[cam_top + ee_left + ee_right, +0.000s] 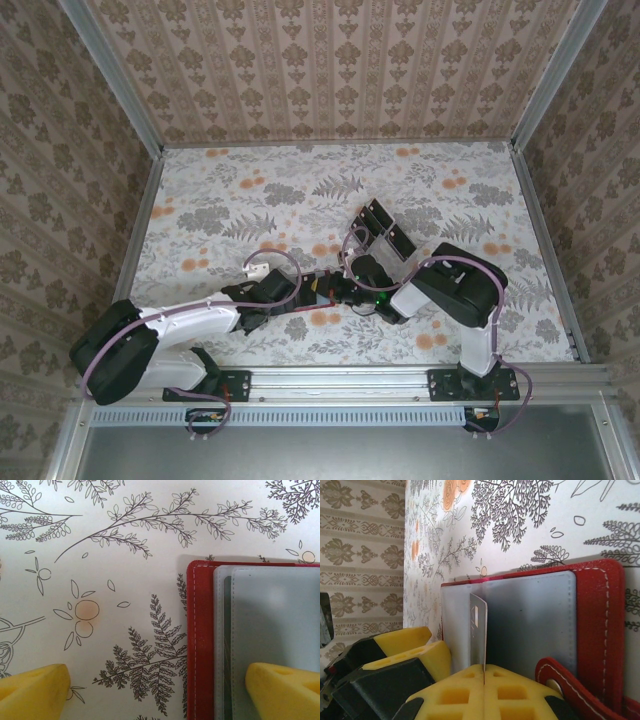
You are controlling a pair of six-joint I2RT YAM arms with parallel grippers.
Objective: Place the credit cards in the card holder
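Right gripper (484,672) sits closest to its wrist camera, its yellow fingers pressed together on the lower edge of one card (478,630). The card stands on edge, its top against the wallet (592,610), which lies open on the table (250,190). It meets the wallet's pale sleeves (530,620) at the fold between two of them (whether it has entered a pocket I cannot tell). The snap tab (555,677) curls up just beside the right fingers. The left gripper (157,687) hangs over the wallet's edge with its jaws spread wide and nothing between them, one fingertip above the sleeves and the other above bare table. Beyond both grippers, more black cards (385,228) lie on the table.
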